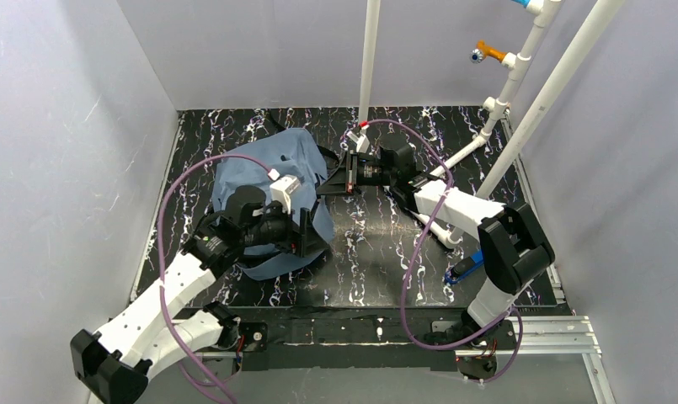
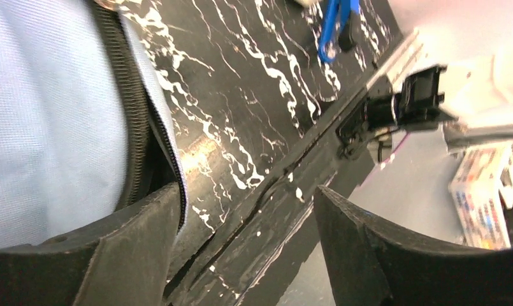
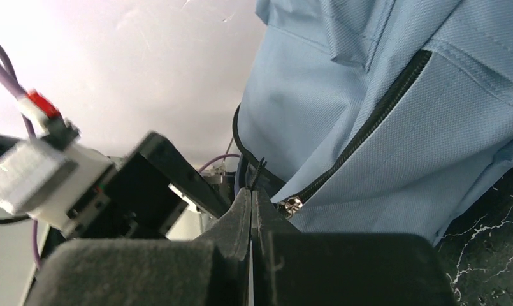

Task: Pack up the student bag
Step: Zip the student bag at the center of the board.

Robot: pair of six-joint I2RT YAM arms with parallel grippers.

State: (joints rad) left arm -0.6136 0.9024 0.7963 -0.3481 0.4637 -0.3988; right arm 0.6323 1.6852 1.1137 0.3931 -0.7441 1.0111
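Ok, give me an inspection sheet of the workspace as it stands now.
Surface: black table with white veining.
Job's things: student bag slumped on the table, left of centre.
Clutter: small blue object near the right arm's base.
Grippers: left pincer open beside the bag's zip edge; right pincer shut, tips at a thin black cord by a zip slider.
Cables: purple cables loop along both arms.
Surroundings: white pipes, orange fitting, white walls.

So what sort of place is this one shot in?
Probably a lab robot test cell: plain white panel walls box in a black marbled tabletop, with a white PVC pipe frame and an aluminium rail at the near edge.
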